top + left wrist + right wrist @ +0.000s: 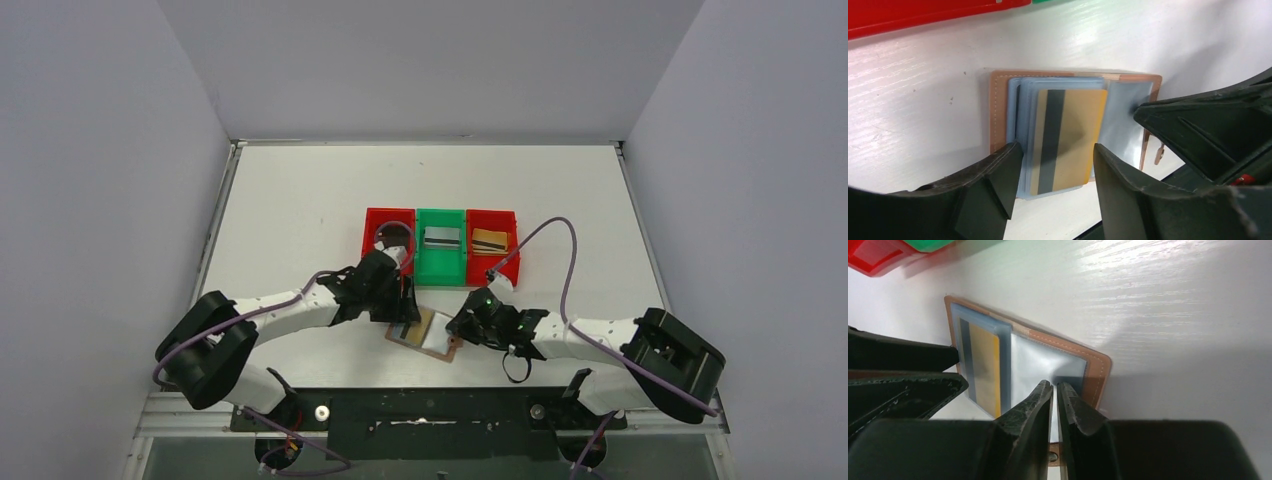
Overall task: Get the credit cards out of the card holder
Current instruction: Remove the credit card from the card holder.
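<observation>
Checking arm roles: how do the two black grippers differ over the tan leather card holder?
Left gripper is open, straddling the gold-tan striped card; right gripper is almost shut. Left is over the card-filled half of the tan leather card holder, right at its clear-sleeved half. Both hang low over it.

Card holder (425, 335) lies open and flat below me, close to the desk's (300, 200) near edge, about mid-width, turned a little askew. It's tan-brown leather with a stitched border, and grey-blue clear sleeves are stacked on its left half. A gold card (1070, 140) with a dark stripe sits in the top sleeve. Farther back, a silver-grey card (441, 237) rests in the green bin (425, 268), and a gold-tan card (489, 240) in the red bin (506, 222) beside it.
</observation>
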